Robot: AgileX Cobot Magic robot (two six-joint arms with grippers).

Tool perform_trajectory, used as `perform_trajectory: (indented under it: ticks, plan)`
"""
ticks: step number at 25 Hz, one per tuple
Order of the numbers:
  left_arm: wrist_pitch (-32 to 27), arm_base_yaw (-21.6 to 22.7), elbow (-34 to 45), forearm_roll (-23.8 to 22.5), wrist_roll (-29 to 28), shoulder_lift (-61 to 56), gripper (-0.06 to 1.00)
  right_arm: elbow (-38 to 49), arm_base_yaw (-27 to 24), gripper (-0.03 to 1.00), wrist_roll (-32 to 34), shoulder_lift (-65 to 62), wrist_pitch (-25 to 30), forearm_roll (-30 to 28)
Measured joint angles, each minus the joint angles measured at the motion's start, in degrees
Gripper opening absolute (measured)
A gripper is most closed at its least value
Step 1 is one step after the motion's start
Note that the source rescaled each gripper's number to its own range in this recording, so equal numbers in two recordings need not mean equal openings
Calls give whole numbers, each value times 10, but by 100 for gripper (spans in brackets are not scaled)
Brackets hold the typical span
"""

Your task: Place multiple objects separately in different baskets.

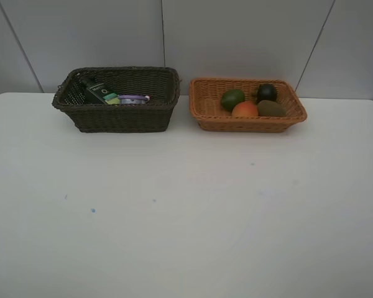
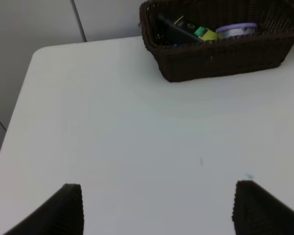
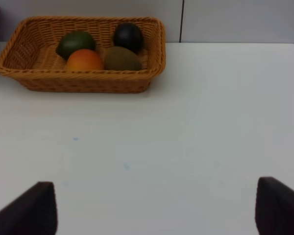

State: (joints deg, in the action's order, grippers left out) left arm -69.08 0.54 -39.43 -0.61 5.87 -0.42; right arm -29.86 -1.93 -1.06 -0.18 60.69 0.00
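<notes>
I am looking down from the high camera at a white table (image 1: 186,205) with two baskets sitting side by side along its far edge, in the upper part of the frame. The dark basket (image 1: 118,118) is standing upper left; the orange basket (image 1: 248,121) is standing upper right, just beside it but not touching.

Inside the dark basket I am seeing a dark green bottle (image 1: 93,90) lying tilted at the left end, something yellow-green next to it, and a purple-lidded jar (image 1: 134,99) near the middle. I cannot make out a marker or an eraser for sure.

In the orange basket four fruits are lying bunched together: a lime (image 1: 232,99) at the back left, a mangosteen (image 1: 266,92) at the back right, a peach (image 1: 245,110) at the front left and a kiwi (image 1: 271,108) at the front right.

Neither arm is showing in the high view. In the left wrist view the left fingers (image 2: 63,210) are standing wide apart over bare table, holding nothing, with the dark basket ahead in the upper right. In the right wrist view the right fingers (image 3: 279,208) are likewise spread wide and empty, with the orange basket in the upper left.
</notes>
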Motion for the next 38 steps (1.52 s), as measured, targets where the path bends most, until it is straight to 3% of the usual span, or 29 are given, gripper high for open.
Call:
perform_trajectory:
  ticks: [9, 21, 28, 38]
  plan:
    - [0, 3, 69, -28, -20, 0, 79, 0, 0, 94, 0, 0, 0, 0]
    - [0, 3, 75, -62, -51, 0, 79, 0, 0, 94, 0, 0, 0, 0]
    - [4, 3, 119, -114, -10, 0, 79, 0, 0, 94, 0, 0, 0, 0]
    - [0, 3, 92, -52, 9, 0, 79, 0, 0, 94, 0, 0, 0, 0]
